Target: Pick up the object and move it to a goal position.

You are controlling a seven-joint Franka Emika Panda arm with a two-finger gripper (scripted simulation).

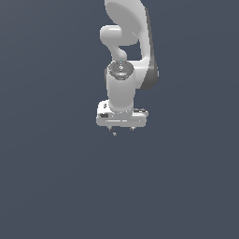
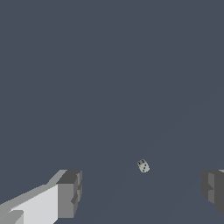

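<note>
The object (image 1: pixel 115 134) is a tiny pale grey-white speck in the exterior view, just below the white gripper (image 1: pixel 120 128). In the wrist view the object (image 2: pixel 143 166) looks like a small pale cube with dark dots, like a die, lying on the dark surface. It sits between the two fingers and a little beyond their tips. The gripper (image 2: pixel 142 190) is open and empty, with one finger (image 2: pixel 70 192) and the other finger (image 2: pixel 213 186) wide apart on either side of it.
The white arm (image 1: pixel 123 56) reaches down from the top edge of the exterior view, over a plain dark blue-grey surface (image 1: pixel 56 177). No other objects show in either view.
</note>
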